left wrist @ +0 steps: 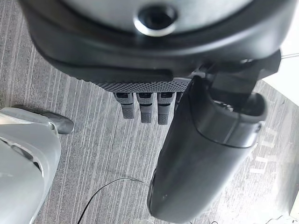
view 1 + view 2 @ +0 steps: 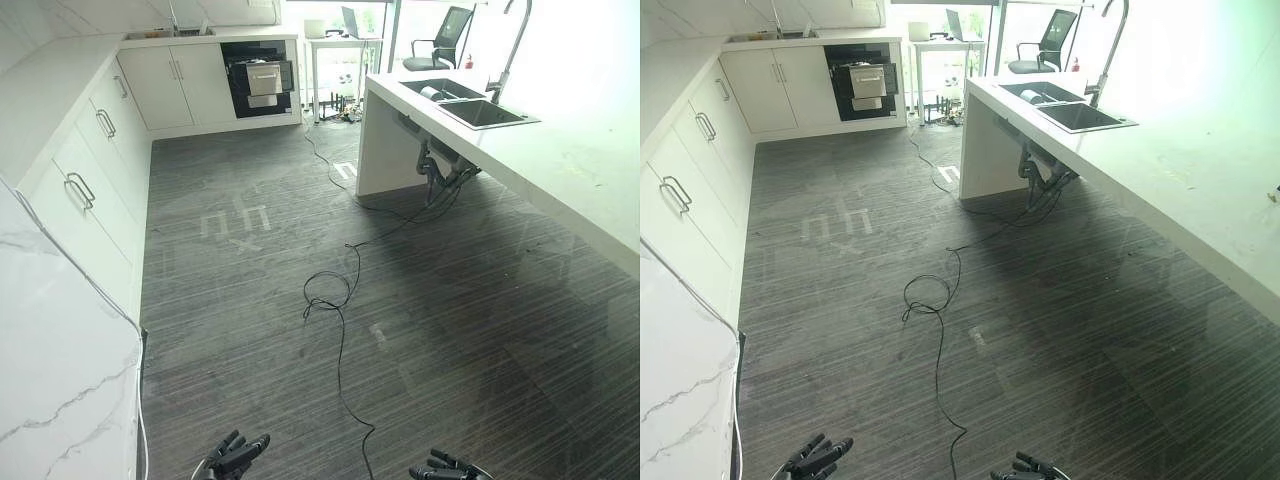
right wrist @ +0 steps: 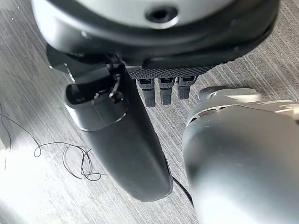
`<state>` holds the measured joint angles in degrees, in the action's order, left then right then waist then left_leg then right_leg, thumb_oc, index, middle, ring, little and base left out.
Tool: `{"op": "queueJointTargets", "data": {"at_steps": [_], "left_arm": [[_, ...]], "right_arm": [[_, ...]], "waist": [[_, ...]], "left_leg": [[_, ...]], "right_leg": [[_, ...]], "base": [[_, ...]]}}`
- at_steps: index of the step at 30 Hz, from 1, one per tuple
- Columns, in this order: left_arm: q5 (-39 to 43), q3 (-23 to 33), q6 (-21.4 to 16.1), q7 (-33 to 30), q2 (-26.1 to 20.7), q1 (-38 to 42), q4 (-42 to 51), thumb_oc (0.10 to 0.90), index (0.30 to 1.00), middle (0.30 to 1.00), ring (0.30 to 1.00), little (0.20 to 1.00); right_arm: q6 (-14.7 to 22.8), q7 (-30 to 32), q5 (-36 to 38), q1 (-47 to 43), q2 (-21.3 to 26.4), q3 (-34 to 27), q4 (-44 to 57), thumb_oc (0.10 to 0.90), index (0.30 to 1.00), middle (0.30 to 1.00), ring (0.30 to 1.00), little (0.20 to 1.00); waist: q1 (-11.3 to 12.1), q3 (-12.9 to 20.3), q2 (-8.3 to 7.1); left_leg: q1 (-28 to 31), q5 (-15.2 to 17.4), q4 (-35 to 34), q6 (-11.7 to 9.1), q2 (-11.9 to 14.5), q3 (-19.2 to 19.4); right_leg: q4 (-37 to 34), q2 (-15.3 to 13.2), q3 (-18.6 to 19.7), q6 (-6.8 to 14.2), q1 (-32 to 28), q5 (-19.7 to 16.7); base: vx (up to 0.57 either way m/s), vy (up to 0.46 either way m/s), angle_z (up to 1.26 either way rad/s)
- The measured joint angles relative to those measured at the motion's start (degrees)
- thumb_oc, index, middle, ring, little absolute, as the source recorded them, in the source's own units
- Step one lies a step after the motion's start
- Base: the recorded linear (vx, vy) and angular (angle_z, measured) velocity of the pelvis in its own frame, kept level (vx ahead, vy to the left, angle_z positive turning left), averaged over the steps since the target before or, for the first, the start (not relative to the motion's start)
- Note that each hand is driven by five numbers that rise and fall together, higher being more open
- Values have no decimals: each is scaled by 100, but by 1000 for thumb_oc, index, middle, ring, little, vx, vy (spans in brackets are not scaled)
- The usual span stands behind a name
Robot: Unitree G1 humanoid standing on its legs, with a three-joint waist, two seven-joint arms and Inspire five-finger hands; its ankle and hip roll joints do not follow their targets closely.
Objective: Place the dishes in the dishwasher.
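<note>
Premises: a fitted kitchen. White base cabinets point(image 2: 95, 170) with metal bar handles run along the left wall under a marbled white worktop point(image 2: 45, 95). A built-in dishwasher point(image 2: 258, 80) stands open in the far run. A white island point(image 2: 520, 160) carries a double sink point(image 2: 470, 103) and tall faucet point(image 2: 510, 45). Flooring is dark striped plank point(image 2: 300, 330). Beyond, a desk point(image 2: 340, 45) and office chair point(image 2: 440, 45).

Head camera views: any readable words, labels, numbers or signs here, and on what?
No readable text.
Floor: pale tape marks, shapes only, not letters.
Dishwasher at the far wall: any print on its front is too small to read.
Left hand and right hand: no print visible.
</note>
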<state>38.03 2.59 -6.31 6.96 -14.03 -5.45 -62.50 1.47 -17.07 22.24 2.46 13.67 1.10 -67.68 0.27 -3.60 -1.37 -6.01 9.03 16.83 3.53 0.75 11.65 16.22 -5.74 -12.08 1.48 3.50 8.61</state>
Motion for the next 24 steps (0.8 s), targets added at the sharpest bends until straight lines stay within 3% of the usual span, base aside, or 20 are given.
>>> {"op": "queueJointTargets", "data": {"at_steps": [24], "left_arm": [[-247,196,-166,7,100,-33,58,800,900,900,900,900]], "right_arm": [[249,-137,275,-9,-4,27,637,800,900,900,900,900]], "waist": [[15,-102,-2]], "left_leg": [[-90,-9,-8,-5,-22,-100]], "right_leg": [[-48,-13,-110,2,-8,6]], "base": [[-1,-3,2]]}}
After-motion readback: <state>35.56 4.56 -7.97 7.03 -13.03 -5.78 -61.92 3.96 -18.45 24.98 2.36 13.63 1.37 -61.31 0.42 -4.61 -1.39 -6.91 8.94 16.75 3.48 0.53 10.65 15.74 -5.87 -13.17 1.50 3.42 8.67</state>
